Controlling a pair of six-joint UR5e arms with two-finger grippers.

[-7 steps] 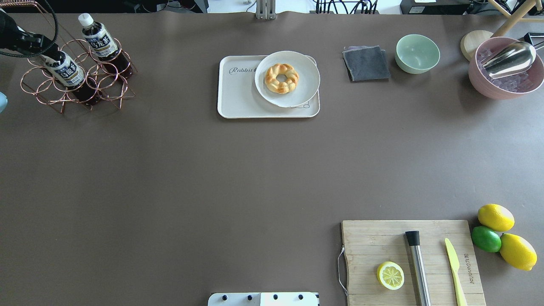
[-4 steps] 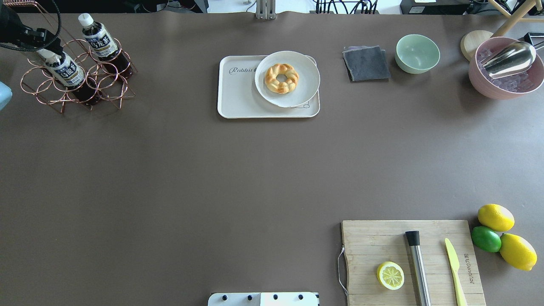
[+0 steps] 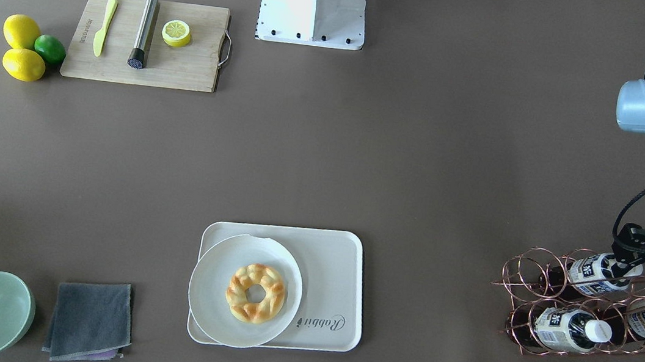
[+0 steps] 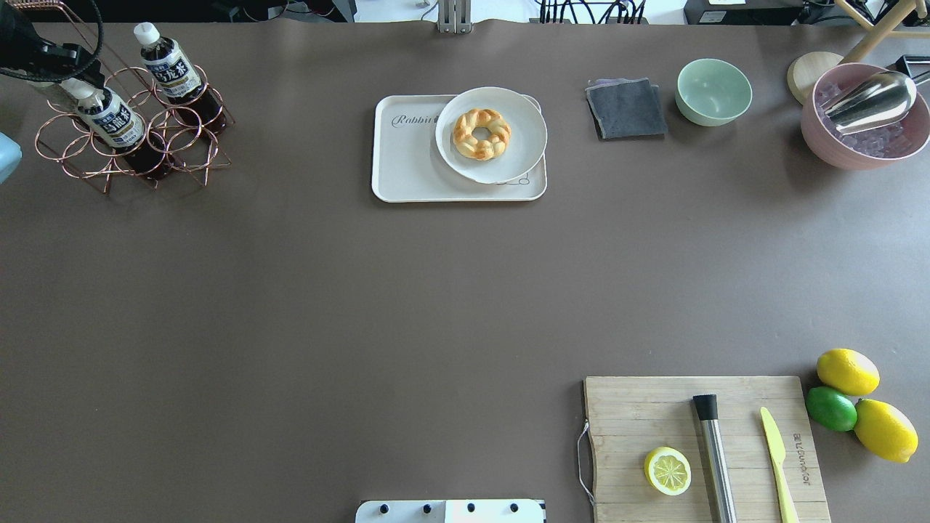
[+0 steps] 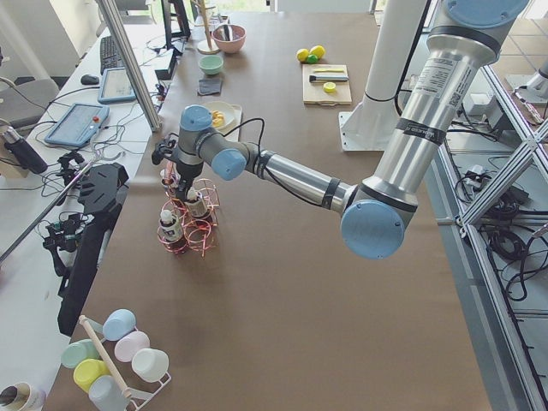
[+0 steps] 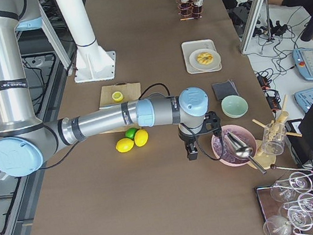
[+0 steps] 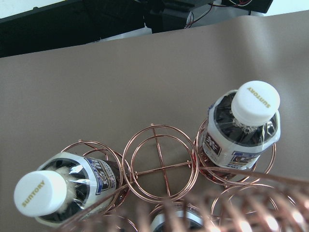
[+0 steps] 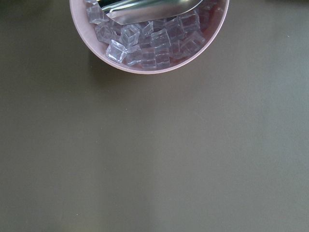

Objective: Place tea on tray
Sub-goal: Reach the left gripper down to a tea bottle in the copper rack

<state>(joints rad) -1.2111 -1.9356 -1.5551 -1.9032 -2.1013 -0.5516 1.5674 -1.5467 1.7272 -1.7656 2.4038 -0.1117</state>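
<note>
You have none of the task done yet, as I judge it. The small clear plastic bottle of dark reddish-brown tea [image 3: 593,268] nearest your left gripper [image 3: 634,247] lies tilted in the copper wire rack [image 7: 158,167]. Two alike bottles [image 3: 566,328] lie with it there. The rack stands near an edge of the brown counter [image 4: 290,305], well apart from the cream-white rectangular plastic tray [image 4: 407,171].

That tray carries only a round white plate [image 4: 519,116] with a braided golden pastry ring [image 4: 481,134]. The bare strip by the script looks like room for the tea.

The left gripper hangs just over the rack. Its fingers are partly open. The right gripper [image 6: 190,151] is beside the pink bowl of ice cubes [image 4: 835,155], and its fingers are open. Grasp, lift, carry and set-down all remain.
</note>
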